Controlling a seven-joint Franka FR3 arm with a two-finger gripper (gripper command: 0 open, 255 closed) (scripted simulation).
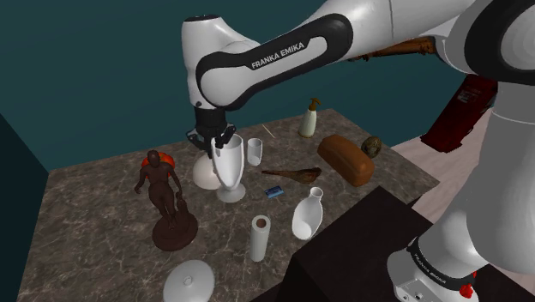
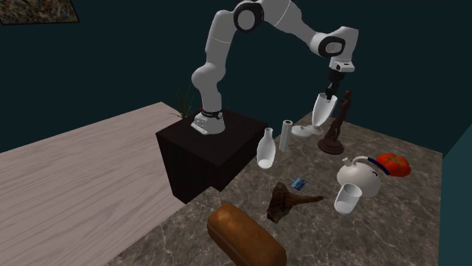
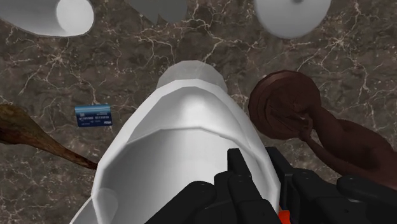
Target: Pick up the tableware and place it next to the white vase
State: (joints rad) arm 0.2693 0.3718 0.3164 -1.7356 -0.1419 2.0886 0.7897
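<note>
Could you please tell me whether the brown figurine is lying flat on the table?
No, the brown figurine stands upright on its round base on the table, beside the white goblet.

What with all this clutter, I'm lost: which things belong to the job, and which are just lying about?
Job: gripper, shut on the white goblet; white vase.
Lying about: brown figurine, bread loaf, white roll, blue card, brown spoon, white teapot.

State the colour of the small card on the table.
Blue; the card shows best in wrist view.
</note>
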